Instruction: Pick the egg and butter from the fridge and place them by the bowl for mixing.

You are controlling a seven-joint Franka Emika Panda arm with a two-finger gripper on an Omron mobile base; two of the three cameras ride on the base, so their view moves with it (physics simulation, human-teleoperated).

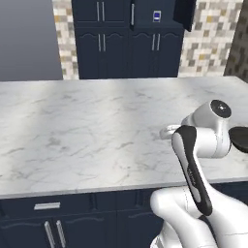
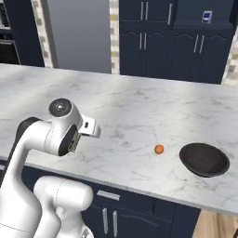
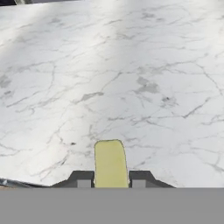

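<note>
In the hand view my gripper point(image 3: 110, 181) is shut on the butter point(image 3: 110, 162), an olive-yellow stick that juts out between the two dark fingertips point(image 3: 81, 180) above the marble counter point(image 3: 131, 78). The egg point(image 2: 159, 149), a tiny orange-brown ball, lies on the counter point(image 2: 139, 111) just left of the bowl point(image 2: 204, 159), a wide dark shallow dish near the front edge. In the left base view a sliver of the bowl point(image 1: 240, 138) shows at the right border, behind my arm's elbow. The fridge is out of view.
Dark navy cabinets point(image 1: 128, 41) and a tiled wall point(image 1: 208, 38) stand beyond the counter's far edge. A grey panel point(image 2: 81, 35) rises at the back left. Navy drawers with silver handles point(image 2: 109, 218) run below the counter's front edge.
</note>
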